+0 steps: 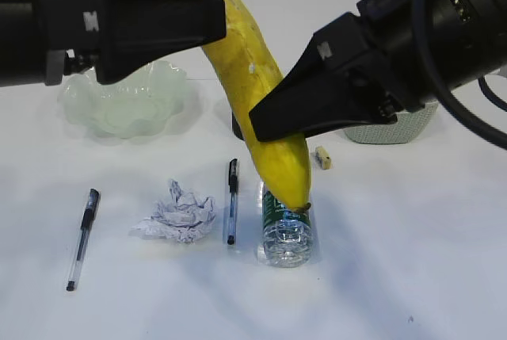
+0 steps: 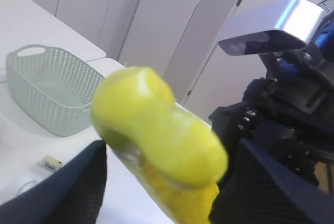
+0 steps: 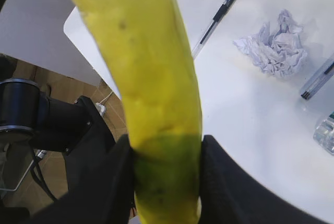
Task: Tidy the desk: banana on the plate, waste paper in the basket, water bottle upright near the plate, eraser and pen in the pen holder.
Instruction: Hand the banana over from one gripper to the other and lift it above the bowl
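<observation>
Step in hand: banana point(image 1: 261, 94) to plate point(image 1: 127, 102). Right gripper point(image 3: 167, 182) clamps banana aloft over desk centre; left gripper point(image 2: 156, 182) stands wide around its upper end. Plate far left. Next: left closes, right releases.

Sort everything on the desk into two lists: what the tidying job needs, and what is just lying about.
Job:
banana, held in the right hand
plate
waste paper
basket
water bottle, lying down
eraser
two pens
pen holder, mostly hidden behind the banana

Lying about:
nothing visible
</observation>
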